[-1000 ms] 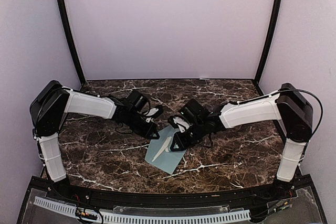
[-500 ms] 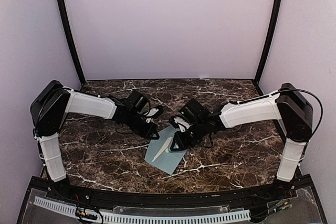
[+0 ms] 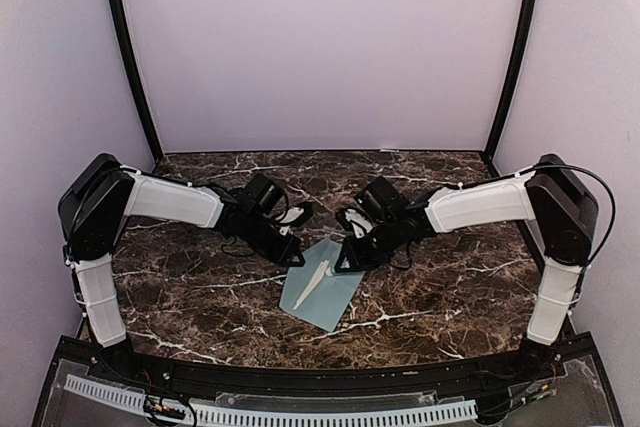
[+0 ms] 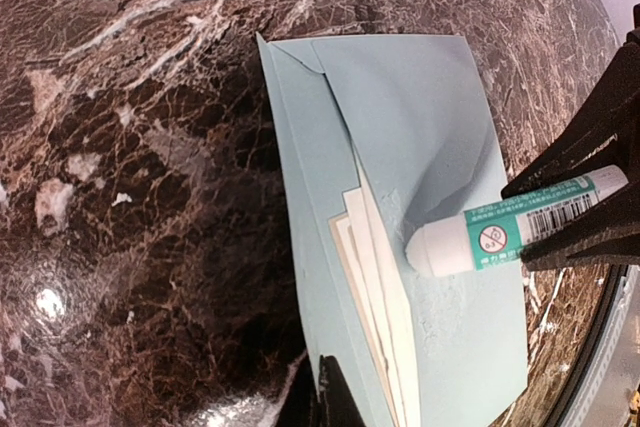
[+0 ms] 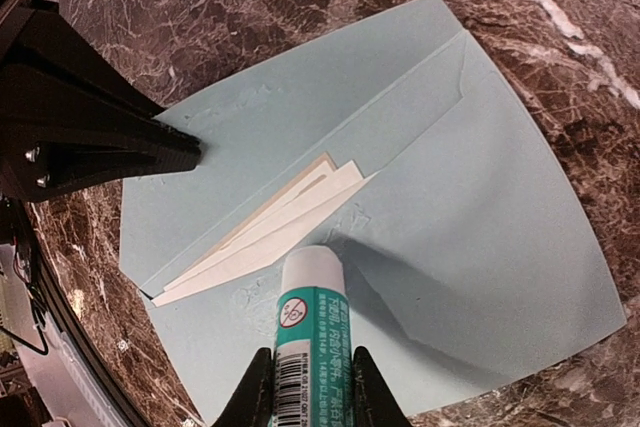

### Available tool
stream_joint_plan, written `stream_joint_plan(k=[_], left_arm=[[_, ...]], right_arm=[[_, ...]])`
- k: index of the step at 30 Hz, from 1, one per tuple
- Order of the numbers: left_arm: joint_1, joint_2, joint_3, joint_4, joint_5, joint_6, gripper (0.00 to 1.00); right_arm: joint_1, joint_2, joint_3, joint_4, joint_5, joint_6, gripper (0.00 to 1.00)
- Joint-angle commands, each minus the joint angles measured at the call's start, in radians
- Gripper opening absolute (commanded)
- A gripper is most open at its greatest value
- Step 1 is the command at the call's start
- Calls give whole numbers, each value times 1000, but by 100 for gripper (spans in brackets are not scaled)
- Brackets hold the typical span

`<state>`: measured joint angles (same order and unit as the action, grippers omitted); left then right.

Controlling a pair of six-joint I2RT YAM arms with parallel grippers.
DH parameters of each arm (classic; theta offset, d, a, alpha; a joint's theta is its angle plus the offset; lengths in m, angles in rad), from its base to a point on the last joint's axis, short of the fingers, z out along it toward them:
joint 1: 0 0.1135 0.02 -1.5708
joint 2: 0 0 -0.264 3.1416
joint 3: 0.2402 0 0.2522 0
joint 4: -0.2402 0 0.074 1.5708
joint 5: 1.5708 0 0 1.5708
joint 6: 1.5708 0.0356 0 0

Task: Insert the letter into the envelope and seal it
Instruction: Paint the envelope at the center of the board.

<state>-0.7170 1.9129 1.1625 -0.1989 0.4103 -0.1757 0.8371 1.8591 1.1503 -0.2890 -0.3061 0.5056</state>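
1. Envelope [image 3: 322, 292] lies flat on the marble table [image 3: 190, 292], flap open, right under the glue stick's tip. The letter [image 5: 270, 227] sits in the pocket, w/ its edges poking out just beside that tip.
2. Glue stick [image 5: 310, 317] is clamped by the barrel in the R gripper [image 5: 308, 387]. Its white tip touches the envelope's body, just below the pocket's opening.
3. L gripper [image 5: 185, 152], fingers together w/ nothing between them, presses the envelope's edge on the far side of the letter from the tip.
4. Step in hand, as I read it: gluing the envelope's body.
5. To do it well: light pressure, stroke along the body where the flap will land and away from the letter, so no glue reaches the sheets.
6. Paper near the tip looks rucked, so too much push could buckle or tear it. The L pin should resist the drag.
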Motion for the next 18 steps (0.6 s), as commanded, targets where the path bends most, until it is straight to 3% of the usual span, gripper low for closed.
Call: stream_joint_plan(k=[1, 18], left_arm=[[-13, 5, 14, -28, 7, 19, 0], [-12, 5, 13, -27, -15, 8, 0]], right_arm=[[-25, 25, 8, -18, 73, -15, 0], [-4, -3, -29, -7, -21, -37, 0]])
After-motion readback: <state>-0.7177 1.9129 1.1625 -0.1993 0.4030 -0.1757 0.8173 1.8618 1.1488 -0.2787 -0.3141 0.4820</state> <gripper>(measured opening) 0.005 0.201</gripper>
